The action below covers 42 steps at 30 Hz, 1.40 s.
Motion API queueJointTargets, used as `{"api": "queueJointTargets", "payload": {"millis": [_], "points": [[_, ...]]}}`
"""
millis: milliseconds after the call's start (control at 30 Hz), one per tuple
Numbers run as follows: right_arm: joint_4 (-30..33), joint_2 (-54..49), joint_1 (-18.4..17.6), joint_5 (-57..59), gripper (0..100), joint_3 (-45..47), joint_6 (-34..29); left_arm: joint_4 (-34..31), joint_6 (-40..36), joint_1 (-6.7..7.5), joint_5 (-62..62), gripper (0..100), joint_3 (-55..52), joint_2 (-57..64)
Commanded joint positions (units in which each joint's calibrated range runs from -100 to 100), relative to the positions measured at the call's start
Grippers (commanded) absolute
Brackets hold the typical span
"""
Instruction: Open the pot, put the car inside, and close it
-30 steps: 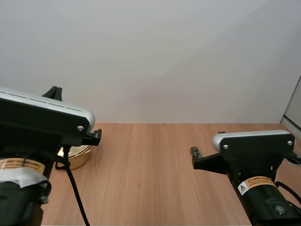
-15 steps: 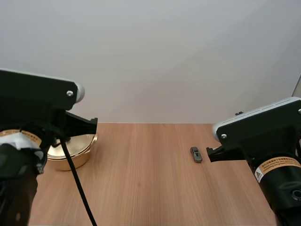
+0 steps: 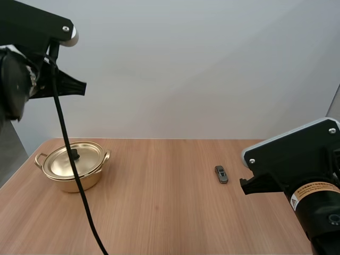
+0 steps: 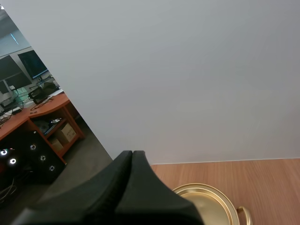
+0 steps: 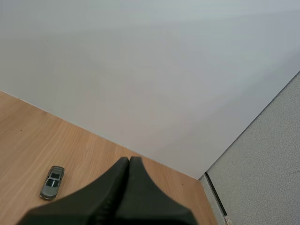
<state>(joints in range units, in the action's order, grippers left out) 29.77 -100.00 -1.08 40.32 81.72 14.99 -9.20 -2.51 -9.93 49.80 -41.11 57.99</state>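
Observation:
A gold pot [image 3: 73,166] with its lid on and a black knob [image 3: 75,154] stands on the wooden table [image 3: 159,202] at the left. A small grey toy car [image 3: 221,173] lies on the table right of centre. My left arm is raised high at the left, above the pot. My left gripper [image 4: 132,157] is shut, its fingers one dark wedge, with the pot's lid [image 4: 206,204] just beyond it. My right gripper [image 5: 129,162] is shut on nothing, and the car [image 5: 52,182] lies on the table beside its tip.
A plain grey wall stands behind the table's far edge. A grey partition [image 5: 262,159] rises at the table's right side. Bare wood lies between the pot and the car.
Both arms have risen and pulled back. The left arm has lifted well clear, uncovering the whole pot. The car is now fully in sight.

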Motion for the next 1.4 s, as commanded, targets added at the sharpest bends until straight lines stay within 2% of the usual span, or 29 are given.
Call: {"api": "queueJointTargets", "payload": {"millis": [0,67,133,200,300,367,1367], "points": [[0.03,0.00,-0.02,0.20,0,-0.04,-0.01,-0.08,-0.06,-0.03,2.37,0,2.09,-23.77],[0.03,0.00,-0.02,0.37,0,-0.04,-0.01,-0.08,0.13,-0.03,4.69,4,2.89,-25.65],[0.03,0.00,-0.02,0.57,0,-0.04,-0.01,-0.08,0.59,-0.03,6.06,17,3.36,-27.54],[0.03,0.00,-0.02,0.57,0,-0.04,-0.01,-0.08,0.81,-0.03,6.69,37,3.36,-29.15],[0.03,0.00,-0.02,0.93,0,-0.04,-0.01,-0.08,0.81,-0.03,8.16,74,3.36,-31.16],[0.03,0.00,-0.02,0.93,0,-0.04,-0.01,-0.08,0.81,-0.03,9.16,88,3.36,-32.16],[0.03,0.00,-0.02,1.30,0,-0.04,-0.01,-3.09,1.89,-0.03,7.17,89,3.51,-48.60]]}}
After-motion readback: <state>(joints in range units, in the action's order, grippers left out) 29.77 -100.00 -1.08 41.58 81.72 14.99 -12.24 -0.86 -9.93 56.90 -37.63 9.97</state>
